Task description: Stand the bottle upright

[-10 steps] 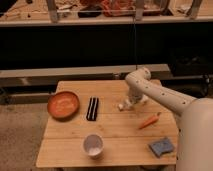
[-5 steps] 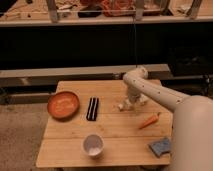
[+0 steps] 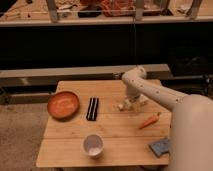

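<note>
The bottle (image 3: 121, 106) is a small pale, see-through shape low on the wooden table (image 3: 110, 135), right of centre; I cannot tell whether it lies flat or is tilted. My gripper (image 3: 131, 104) hangs at the end of the white arm (image 3: 150, 90) and is down at table height right against the bottle. The gripper hides part of the bottle.
An orange bowl (image 3: 63, 104) sits at the left. A black rectangular object (image 3: 92, 108) lies next to it. A white cup (image 3: 93, 145) stands near the front edge. A carrot (image 3: 149, 121) and a blue-grey sponge (image 3: 161, 146) lie at the right.
The arm's elbow has shifted slightly left. The gripper stays low at the bottle, almost in the same spot.
</note>
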You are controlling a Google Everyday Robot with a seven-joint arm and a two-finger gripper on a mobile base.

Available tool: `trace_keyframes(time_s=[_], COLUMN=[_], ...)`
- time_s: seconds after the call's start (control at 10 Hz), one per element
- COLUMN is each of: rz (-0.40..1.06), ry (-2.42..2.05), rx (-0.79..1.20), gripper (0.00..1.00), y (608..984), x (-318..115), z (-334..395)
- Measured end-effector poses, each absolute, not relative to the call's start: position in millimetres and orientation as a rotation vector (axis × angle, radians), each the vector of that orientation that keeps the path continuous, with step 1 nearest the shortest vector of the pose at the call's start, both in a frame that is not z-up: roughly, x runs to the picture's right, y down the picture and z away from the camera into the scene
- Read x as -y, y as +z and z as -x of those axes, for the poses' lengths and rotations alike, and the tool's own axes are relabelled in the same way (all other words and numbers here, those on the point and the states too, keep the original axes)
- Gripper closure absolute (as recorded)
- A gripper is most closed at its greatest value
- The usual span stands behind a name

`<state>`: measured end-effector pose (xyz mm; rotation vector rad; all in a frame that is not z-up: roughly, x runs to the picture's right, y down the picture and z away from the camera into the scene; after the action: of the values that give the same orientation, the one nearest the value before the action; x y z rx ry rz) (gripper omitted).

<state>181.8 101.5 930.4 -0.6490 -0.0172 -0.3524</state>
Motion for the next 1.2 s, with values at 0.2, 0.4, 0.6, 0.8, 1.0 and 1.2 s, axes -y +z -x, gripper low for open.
trace_keyframes(time_s=[0.2, 0.4, 0.6, 0.8, 1.0, 1.2], rz=[0.648, 0.648, 0.652, 0.659, 0.666, 0.663], ry=[-0.348, -0.348, -0.353, -0.356, -0.353, -0.349], rx=[0.013, 0.015, 0.030, 0.050, 0.064, 0.068], gripper=[0.21, 0.37, 0.57, 0.77, 0.97, 1.00], y=[927.9, 927.0, 925.8, 924.9, 923.8, 918.8], x=[-99.0, -97.6, -96.6, -96.3, -97.1, -95.7], z=[-181.7, -181.1, -177.8, -174.0, -174.3, -174.8])
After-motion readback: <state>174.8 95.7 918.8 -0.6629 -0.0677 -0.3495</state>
